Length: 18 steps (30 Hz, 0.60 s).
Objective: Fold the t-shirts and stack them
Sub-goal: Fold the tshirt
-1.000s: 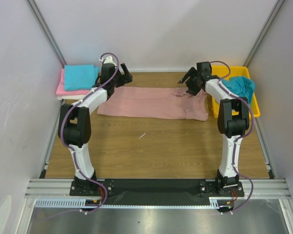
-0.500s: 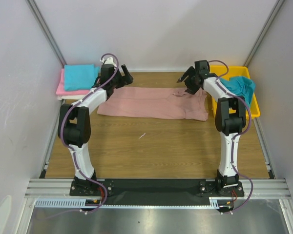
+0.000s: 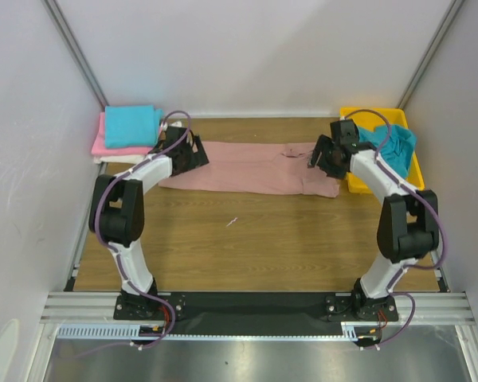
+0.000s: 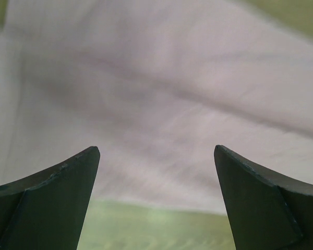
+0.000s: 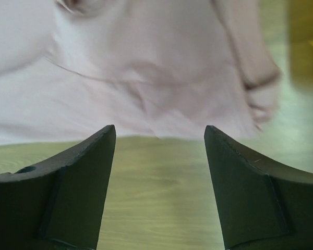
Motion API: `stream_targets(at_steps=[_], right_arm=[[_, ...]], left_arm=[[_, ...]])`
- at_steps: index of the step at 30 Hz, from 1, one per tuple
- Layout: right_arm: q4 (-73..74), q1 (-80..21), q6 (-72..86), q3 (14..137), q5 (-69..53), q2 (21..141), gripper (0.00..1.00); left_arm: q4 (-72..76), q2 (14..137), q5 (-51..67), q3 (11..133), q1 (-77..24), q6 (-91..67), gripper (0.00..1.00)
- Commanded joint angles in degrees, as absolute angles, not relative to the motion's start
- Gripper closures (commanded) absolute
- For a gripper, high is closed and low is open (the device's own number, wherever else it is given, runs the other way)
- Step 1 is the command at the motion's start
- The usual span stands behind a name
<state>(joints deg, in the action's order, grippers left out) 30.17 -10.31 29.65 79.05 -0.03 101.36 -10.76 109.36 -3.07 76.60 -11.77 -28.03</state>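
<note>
The pink shirt point(image 3: 247, 167) lies flat as a long band across the far side of the counter point(image 3: 247, 239). The left claw point(image 3: 193, 153) hangs over its left end and the right claw point(image 3: 323, 156) over its right end. Both are open and hold nothing.

The step looks like a two-handed pinch of the near edge, ready for a fold. In the wrist views, each claw has that edge just ahead of its fingertips, with bare wood below: left claw point(image 4: 156, 151), right claw point(image 5: 159, 130).

To do it well:
- Bring each claw low so one finger slides under the hem and the other lands on top. Close only once cloth sits between them.
- On the right, keep clear of the bunched sleeve point(image 5: 261, 88), or the fold will drag it askew.
- Lift both ends together and level, so the band does not twist.

The folded stack point(image 3: 131, 126) waits at the far left. A teal shirt point(image 3: 394, 143) sits in the tray point(image 3: 394, 114).
</note>
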Motion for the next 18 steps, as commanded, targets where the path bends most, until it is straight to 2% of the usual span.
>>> stream_targets(at_steps=[1,8,15,18], right_arm=[[30.6,-9.5,23.7,72.5,3.1,96.0,0.27],[29.9,-9.1,19.3,67.3,4.4,93.0,0.32],[29.1,-9.0,20.6,64.3,5.3,91.8,0.33],[29.2,-8.9,21.4,62.8,6.2,90.8,0.33]], left_arm=[[-18.4,102.6,-9.7,72.2,-11.6,-32.0,0.02],[-22.3,100.7,-11.3,66.5,-7.0,-39.8,0.05],[-20.6,98.0,-15.1,63.5,-3.5,-39.3,0.08],[-20.3,99.0,-15.6,63.5,-2.0,-39.6,0.13]])
